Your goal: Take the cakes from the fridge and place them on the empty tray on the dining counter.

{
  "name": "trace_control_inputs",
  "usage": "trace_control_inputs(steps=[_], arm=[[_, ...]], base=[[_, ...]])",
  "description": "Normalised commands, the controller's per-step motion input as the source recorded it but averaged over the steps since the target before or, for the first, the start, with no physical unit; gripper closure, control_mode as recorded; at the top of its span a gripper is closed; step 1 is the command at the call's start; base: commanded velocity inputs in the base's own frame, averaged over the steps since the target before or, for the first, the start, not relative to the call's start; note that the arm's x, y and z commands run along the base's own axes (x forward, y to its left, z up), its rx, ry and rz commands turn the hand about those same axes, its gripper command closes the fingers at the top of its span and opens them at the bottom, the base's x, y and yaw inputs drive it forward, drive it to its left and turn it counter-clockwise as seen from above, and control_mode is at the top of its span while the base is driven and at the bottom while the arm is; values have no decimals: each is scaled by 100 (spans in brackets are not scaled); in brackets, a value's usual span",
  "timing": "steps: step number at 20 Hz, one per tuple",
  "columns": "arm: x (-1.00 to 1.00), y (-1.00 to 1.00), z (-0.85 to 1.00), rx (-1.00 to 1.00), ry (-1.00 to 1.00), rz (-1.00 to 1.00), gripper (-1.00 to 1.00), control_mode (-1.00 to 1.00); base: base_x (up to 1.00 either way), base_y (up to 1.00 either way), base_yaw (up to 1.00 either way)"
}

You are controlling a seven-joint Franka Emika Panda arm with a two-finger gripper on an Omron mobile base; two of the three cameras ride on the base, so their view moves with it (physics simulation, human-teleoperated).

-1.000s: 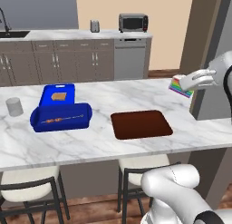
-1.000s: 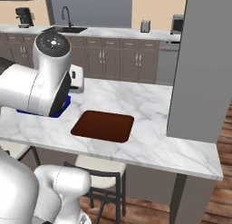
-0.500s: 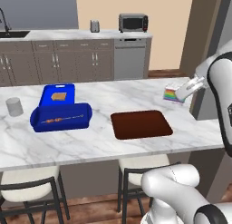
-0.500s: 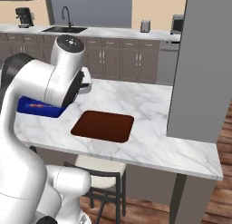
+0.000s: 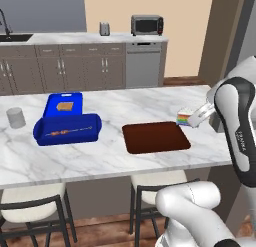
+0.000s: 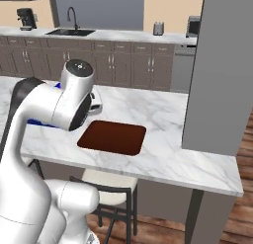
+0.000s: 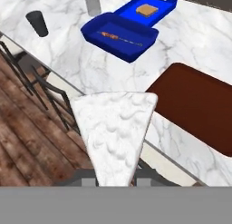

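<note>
Your gripper (image 5: 192,122) is clamped on a rainbow cake slice (image 5: 184,117), held just off the right end of the brown tray (image 5: 156,137) on the marble dining counter (image 5: 100,156). The tray lies bare: neither cake is delivered yet.

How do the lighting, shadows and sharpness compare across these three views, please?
Left base view: even, soft light, no glare, only a faint shadow around the tray. Right base view: equally flat, the arm blocks much of the counter. Hand view: the cake looms large and slightly soft; the blue container stays crisp.
</note>
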Motion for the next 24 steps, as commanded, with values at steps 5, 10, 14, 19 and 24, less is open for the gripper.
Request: trace_control_inputs(steps=[5, 10, 14, 19, 24], arm=[[36, 0, -41, 0, 0, 0, 100, -100], [59, 0, -32, -3, 0, 0, 100, -100], [62, 0, -35, -7, 0, 0, 100, -100], [54, 0, -36, -7, 0, 0, 100, -100], [42, 2, -29, -3, 0, 0, 100, -100]], base=[[0, 0, 0], [0, 0, 0], [0, 0, 0], [0, 0, 0], [0, 0, 0]])
